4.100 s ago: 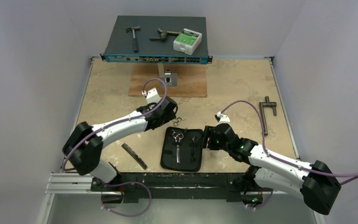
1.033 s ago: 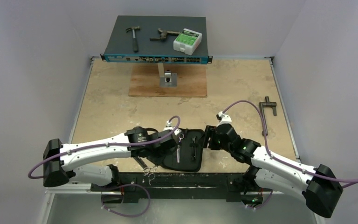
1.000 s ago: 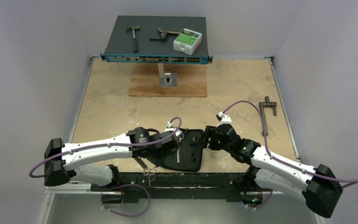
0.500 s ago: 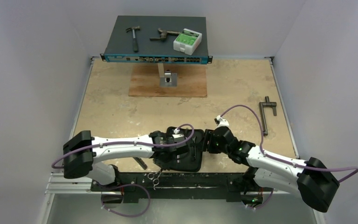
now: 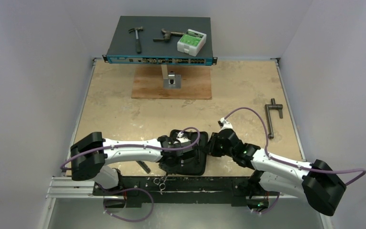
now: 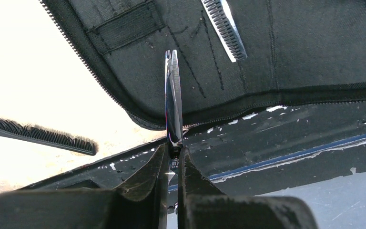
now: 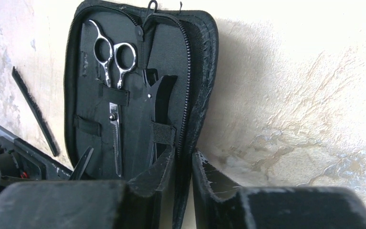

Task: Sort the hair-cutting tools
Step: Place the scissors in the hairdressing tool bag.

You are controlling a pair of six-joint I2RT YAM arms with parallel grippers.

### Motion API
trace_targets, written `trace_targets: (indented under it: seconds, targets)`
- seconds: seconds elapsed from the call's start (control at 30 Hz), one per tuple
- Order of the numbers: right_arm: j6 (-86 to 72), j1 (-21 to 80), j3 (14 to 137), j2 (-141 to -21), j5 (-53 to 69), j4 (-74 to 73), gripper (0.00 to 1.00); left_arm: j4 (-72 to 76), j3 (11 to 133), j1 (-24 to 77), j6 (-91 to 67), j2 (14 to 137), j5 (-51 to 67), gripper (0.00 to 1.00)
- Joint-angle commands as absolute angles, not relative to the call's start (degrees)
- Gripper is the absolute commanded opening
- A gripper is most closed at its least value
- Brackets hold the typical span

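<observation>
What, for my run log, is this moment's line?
left fingers: shut on scissors, tips over case | right fingers: shut on case edge | comb: on table

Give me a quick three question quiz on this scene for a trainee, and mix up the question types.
1. True or false: the left hand is shut on a pair of scissors.
2. Where does the comb lie? A) strapped inside the zip case; B) on the table beside the zip case; C) in the left hand.
3. Fill in: the right hand is shut on the rim of the ____.
Key: 1 true; 2 B; 3 zip case.
</observation>
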State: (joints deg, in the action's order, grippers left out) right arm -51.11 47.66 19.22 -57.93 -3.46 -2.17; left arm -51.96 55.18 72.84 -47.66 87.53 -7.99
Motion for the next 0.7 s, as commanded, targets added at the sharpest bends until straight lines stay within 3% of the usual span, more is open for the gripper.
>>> trace_targets:
  seconds: [0.0,0.07,0.67]
  targets:
    - [-51.94,47.71,18.81,-56.37,-3.25,-0.97,0.1,-52.19,54.6,73.04,-50.09,86.94,-9.95,0.0]
    - [-52.1,47.72,18.72,-55.89,-3.17,-1.28,0.0,-53.03,54.66,72.99,-50.46,87.01,-10.62,0.0]
    - [-51.86,47.72,19.06,-53.5,-4.31,-3.41,0.0,-54.11,55.02,69.86,-51.71,88.6,-10.11,0.0]
